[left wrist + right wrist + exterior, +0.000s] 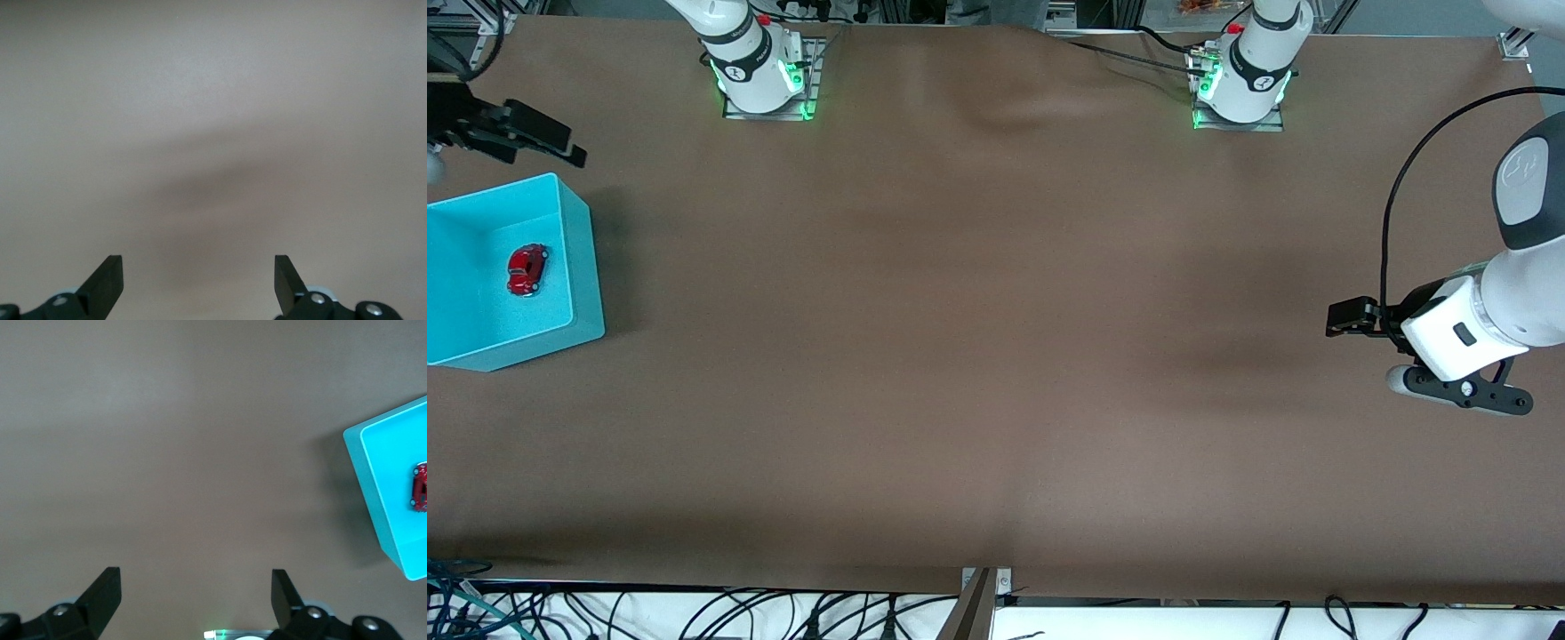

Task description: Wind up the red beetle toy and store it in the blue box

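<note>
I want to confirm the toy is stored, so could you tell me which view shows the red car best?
The front view: the whole red car sits inside the blue box. The right wrist view cuts it off at the picture's edge. The left wrist view shows none of it.

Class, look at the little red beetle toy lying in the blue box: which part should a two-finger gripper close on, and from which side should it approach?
Probably grip the red beetle toy across its narrow body, one finger on each door side, coming straight down from above. It lies on the floor of the blue box, whose upright walls block any sideways approach, and its rounded roof offers no flat hold.
</note>
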